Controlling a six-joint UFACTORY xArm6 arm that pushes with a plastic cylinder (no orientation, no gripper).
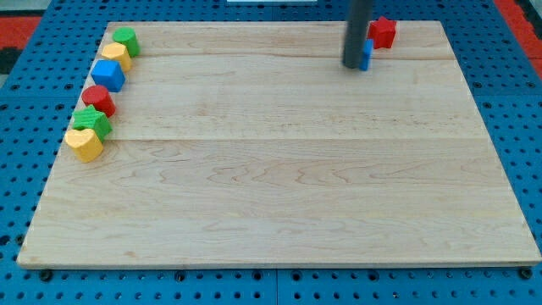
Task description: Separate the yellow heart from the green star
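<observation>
The yellow heart (pixel 84 143) lies at the board's left edge, lowest in a column of blocks. The green star (pixel 91 122) sits just above it and touches it. My tip (pixel 353 65) is at the view's top right, far from both, standing right against a blue block (pixel 366 54) that it mostly hides. A red star (pixel 383 31) sits just up and right of the tip.
Up the left edge above the green star lie a red block (pixel 98 100), a blue cube (pixel 108 75), a yellow block (pixel 116 57) and a green block (pixel 126 40). The wooden board (pixel 279 169) rests on a blue pegboard.
</observation>
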